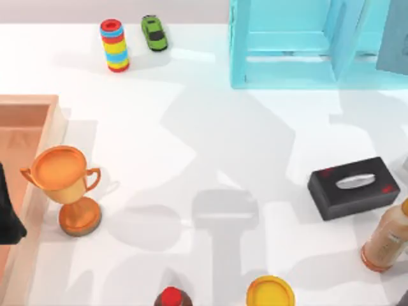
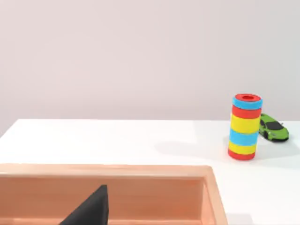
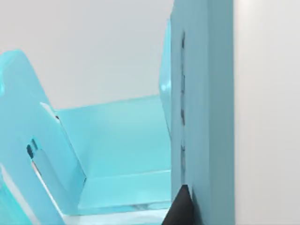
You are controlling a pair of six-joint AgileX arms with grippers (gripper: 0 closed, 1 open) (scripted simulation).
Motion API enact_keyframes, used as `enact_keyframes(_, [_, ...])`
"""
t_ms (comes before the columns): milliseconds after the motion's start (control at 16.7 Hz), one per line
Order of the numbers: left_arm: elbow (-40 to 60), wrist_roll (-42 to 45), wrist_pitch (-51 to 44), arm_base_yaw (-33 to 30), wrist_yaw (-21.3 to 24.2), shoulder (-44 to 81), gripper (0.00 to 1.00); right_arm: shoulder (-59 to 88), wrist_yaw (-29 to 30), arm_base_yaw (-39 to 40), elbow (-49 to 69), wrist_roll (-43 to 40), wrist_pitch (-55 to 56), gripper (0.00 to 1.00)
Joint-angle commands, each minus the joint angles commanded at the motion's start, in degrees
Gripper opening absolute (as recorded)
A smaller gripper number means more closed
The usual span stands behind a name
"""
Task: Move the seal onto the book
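The seal is out of view. A darker teal-blue flat slab (image 1: 394, 44) lies at the top view's far right back corner, partly in front of a light-blue rack (image 1: 287, 51); I cannot tell if it is the book. My left gripper (image 1: 7, 210) is a dark shape at the left edge, over a wooden tray (image 1: 48, 127). The left wrist view has its dark tip (image 2: 89, 208) over the tray's inside. My right gripper (image 3: 180, 208) is a dark tip close against the teal-blue slab (image 3: 206, 117).
A gold trophy (image 1: 64, 185) stands beside the tray. At the back left are a striped cylinder (image 1: 115, 44) and a green toy car (image 1: 154, 32). On the right sit a black tissue box (image 1: 354, 188) and a tan bottle (image 1: 389, 239). A red-capped dark round thing (image 1: 172, 298) and a yellow disc (image 1: 271, 293) sit at the front edge.
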Motion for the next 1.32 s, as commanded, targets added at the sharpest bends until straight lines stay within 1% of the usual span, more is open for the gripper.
enact_keyframes(120, [0.00,0.00,0.00,0.00,0.00,0.00,1.00,4.53,4.01,6.96,0.29,-7.86,1.71,0.00])
enact_keyframes(240, [0.00,0.00,0.00,0.00,0.00,0.00,1.00,9.94,9.17,14.76,0.22,-18.09,3.50,0.00])
enact_keyframes(600, [0.00,0.00,0.00,0.00,0.00,0.00,1.00,25.83,28.08,37.25,-0.20,-56.88,9.86,0.00])
enact_keyframes(780, [0.00,0.00,0.00,0.00,0.00,0.00,1.00,29.96,36.63,45.92,0.75,-71.71,13.84,0.00])
enact_keyframes(900, [0.00,0.00,0.00,0.00,0.00,0.00,1.00,31.04,41.13,50.29,1.65,-78.69,16.39,0.00])
enact_keyframes(1020, [0.00,0.00,0.00,0.00,0.00,0.00,1.00,31.42,44.32,53.36,2.24,-83.20,18.28,0.00])
enact_keyframes(1140, [0.00,0.00,0.00,0.00,0.00,0.00,1.00,31.48,45.93,54.87,2.41,-85.34,19.18,0.00])
enact_keyframes(1320, [0.00,0.00,0.00,0.00,0.00,0.00,1.00,31.48,46.08,55.01,2.42,-85.53,19.26,0.00])
